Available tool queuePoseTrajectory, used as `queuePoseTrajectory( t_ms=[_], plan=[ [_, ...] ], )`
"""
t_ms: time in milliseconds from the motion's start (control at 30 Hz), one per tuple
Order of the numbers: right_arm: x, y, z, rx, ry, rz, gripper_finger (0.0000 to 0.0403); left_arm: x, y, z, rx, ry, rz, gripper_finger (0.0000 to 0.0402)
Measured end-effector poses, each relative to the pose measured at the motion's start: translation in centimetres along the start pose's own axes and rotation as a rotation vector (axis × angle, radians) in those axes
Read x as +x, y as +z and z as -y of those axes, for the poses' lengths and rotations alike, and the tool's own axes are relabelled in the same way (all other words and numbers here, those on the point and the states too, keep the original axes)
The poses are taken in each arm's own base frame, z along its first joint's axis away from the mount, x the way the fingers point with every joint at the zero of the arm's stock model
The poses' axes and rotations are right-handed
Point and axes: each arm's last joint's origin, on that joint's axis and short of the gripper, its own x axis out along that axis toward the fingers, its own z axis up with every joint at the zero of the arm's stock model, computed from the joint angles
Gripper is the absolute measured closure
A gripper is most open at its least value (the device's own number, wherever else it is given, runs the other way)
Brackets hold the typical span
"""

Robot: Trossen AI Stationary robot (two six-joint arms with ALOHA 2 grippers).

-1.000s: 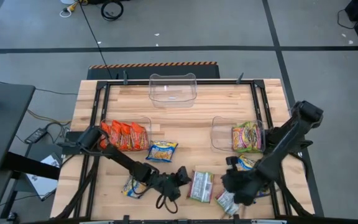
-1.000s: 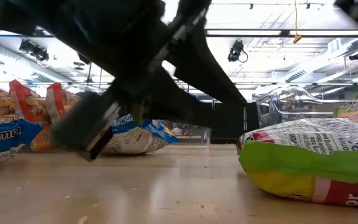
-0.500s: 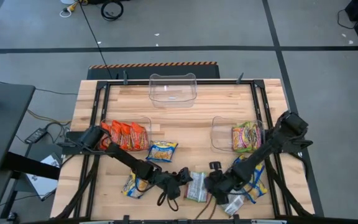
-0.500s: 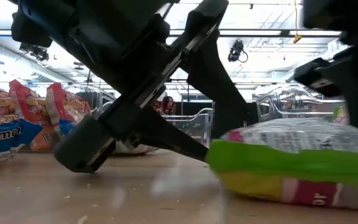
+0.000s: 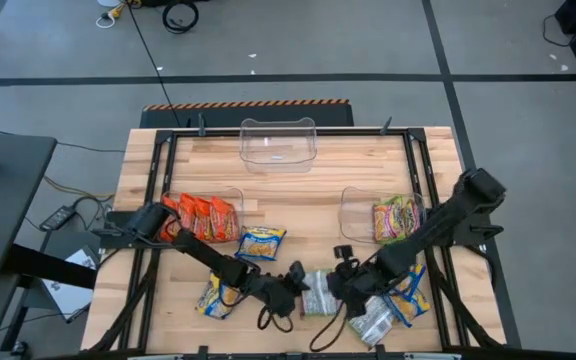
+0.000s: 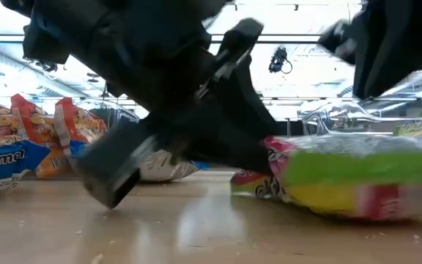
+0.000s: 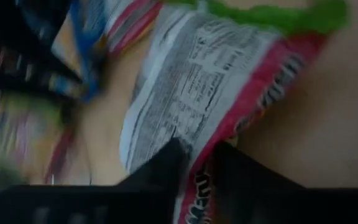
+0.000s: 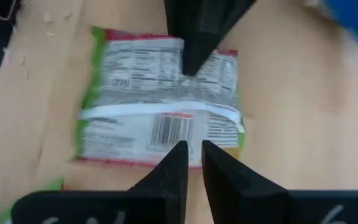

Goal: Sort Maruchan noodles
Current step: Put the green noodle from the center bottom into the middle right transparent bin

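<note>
Two arms meet at one noodle packet by the table's near edge.

The left arm reaches low across the table point(image 5: 288, 205) from its left side, past the clear bin point(image 5: 204, 215) of orange-red packets point(image 5: 200, 218). The left gripper point(image 5: 295, 285) touches the left edge of the silver-white packet point(image 5: 317, 291); its two fingers point(image 7: 166, 163) sit close together right at that edge, but I cannot tell if they pinch it. A blue-and-yellow packet point(image 5: 260, 242) lies up and left of the silver-white one. The right arm bends down from the right side. The right gripper point(image 5: 342, 285) hangs just right of the packet, fingers nearly together with a thin gap, holding nothing. The right bin point(image 5: 353, 212) holds green packets point(image 5: 397, 220).
</note>
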Motion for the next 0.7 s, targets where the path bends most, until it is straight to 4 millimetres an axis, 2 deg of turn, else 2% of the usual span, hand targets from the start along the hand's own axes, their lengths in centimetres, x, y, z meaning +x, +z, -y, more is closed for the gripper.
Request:
queuePoseTrajectory(
  t_ms=[100,133,233,300,433,500,700],
  plan=[
    [-2.9,-0.2,0.2,-0.035,-0.038,-0.02,0.0349,-0.8,0.8,-0.6,-0.181,0.057,-0.028,0.0379],
    [-3.9,-0.3,0.2,-0.041,-0.043,-0.004,0.0347,-1.2,1.3,-1.1,-0.244,0.071,-0.025,0.0388],
    [-6.9,-0.4,0.4,-0.059,-0.067,0.08,0.0341,-3.2,2.2,-2.9,-0.418,0.063,-0.026,0.0392],
    [-8.2,-0.6,0.3,-0.083,-0.076,0.129,0.0336,-4.7,2.4,-4.0,-0.52,0.027,-0.035,0.0392],
    [-9.8,-0.6,0.3,-0.117,-0.096,0.216,0.0323,-7.4,2.7,-7.2,-0.74,-0.05,0.034,0.0394],
    [-9.9,-0.4,0.1,-0.129,-0.094,0.238,0.0312,-8.2,2.6,-8.1,-0.853,-0.09,0.04,0.0395],
    [-9.6,1.4,-0.8,-0.16,-0.063,0.401,0.0274,-8.6,0.0,-9.7,-1.26,-0.201,-0.108,0.0396]
  ],
)
